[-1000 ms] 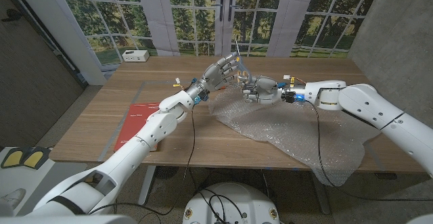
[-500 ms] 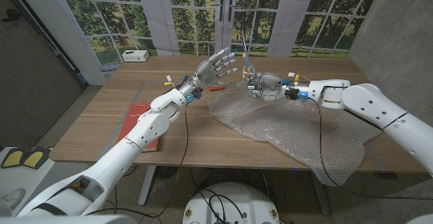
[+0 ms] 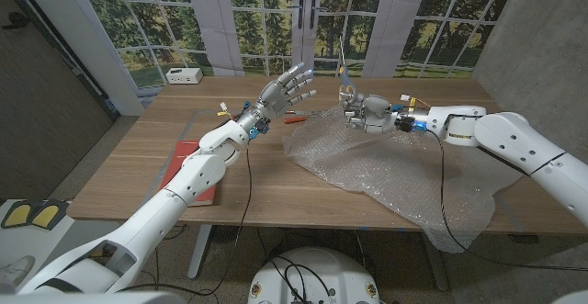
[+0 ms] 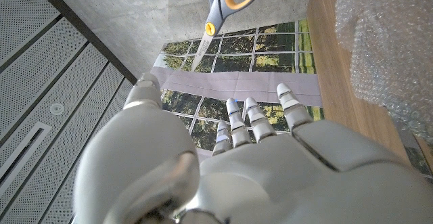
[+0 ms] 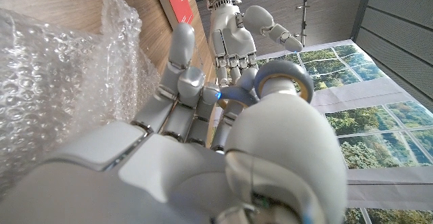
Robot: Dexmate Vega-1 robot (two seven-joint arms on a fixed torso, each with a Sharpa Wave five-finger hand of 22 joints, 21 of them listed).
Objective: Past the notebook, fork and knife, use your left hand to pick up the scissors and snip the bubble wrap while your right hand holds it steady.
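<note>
Scissors (image 3: 343,82) gripped in right hand (image 3: 366,114); left hand (image 3: 287,90) spread, empty. You should pass handles leftward over bubble wrap (image 3: 386,180).

No readable text found. White markings are seen on the red notebook (image 3: 193,168) cover at the surface's left edge, too small and blurred to be read. No labels or numbers made out elsewhere.
</note>
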